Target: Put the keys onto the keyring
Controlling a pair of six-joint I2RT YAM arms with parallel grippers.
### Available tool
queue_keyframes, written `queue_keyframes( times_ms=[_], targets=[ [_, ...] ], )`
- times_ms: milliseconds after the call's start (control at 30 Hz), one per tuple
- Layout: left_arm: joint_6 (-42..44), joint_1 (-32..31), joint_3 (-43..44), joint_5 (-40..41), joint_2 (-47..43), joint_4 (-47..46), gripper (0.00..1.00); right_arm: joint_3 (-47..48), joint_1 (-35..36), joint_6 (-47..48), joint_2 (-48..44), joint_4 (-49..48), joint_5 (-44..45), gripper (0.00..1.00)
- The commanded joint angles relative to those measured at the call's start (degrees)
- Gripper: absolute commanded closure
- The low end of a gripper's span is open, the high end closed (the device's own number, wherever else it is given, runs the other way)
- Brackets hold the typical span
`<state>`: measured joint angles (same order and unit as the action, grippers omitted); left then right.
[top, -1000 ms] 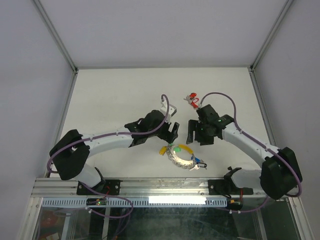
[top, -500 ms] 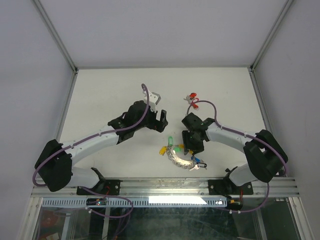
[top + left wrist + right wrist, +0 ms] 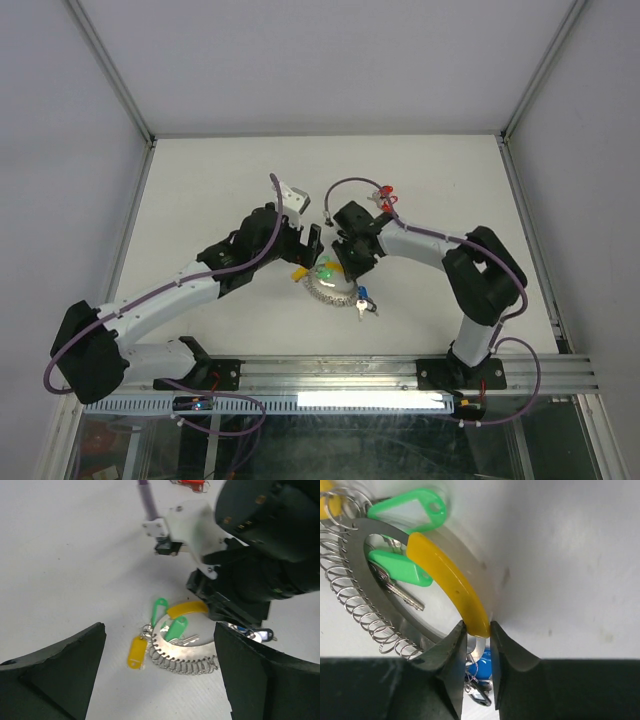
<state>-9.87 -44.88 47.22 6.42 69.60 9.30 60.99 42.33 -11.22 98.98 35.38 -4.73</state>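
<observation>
1. The keyring (image 3: 327, 290) lies on the desk (image 3: 200, 190) between the arms
2. Right fingers (image 3: 451, 652) pinch its yellow arc (image 3: 447, 582); left fingers (image 3: 60, 665) hover wide open
3. Light, stiff, probably slippery; that arc suits gripping

right end effector (image 3: 347, 268) at keyring (image 3: 324, 292), white table (image 3: 200, 180)

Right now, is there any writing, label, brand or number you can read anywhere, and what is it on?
No readable text in any view.
Green tags: blank.
Yellow tag: blank.
Keyring, yellow arc: no print.
Red tag and blue tag: too small to tell.
</observation>
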Motion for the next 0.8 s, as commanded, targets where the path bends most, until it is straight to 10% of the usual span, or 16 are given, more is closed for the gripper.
queue_keyframes(
  times_ms=[0, 100, 267, 533, 767],
  targets=[
    [1.78, 0.7, -1.72, 2.52, -5.38, 0.02, 0.13, 9.5, 0.65, 13.42, 4.82, -7.92, -1.87, 0.66],
    [1.82, 0.74, -2.04, 2.53, -6.14, 0.55, 0.13, 11.35, 0.65, 11.73, 4.15, -10.95, 1.45, 0.42],
    [0.13, 0.73, -2.03, 2.14, -4.62, 0.33, 0.13, 3.32, 0.34, 1.77, -5.73, -14.37, 8.92, 0.31],
    [-1.9, 2.36, -0.12, 0.11, 0.0, -1.4, 0.13, -11.31, 2.91, -11.79, -16.67, -20.63, -13.98, 0.53],
    [-2.18, 3.16, -0.29, -0.87, -0.17, -1.61, 0.16, -12.97, 4.78, -15.06, -13.58, -19.38, -11.7, 0.8]
  ],
)
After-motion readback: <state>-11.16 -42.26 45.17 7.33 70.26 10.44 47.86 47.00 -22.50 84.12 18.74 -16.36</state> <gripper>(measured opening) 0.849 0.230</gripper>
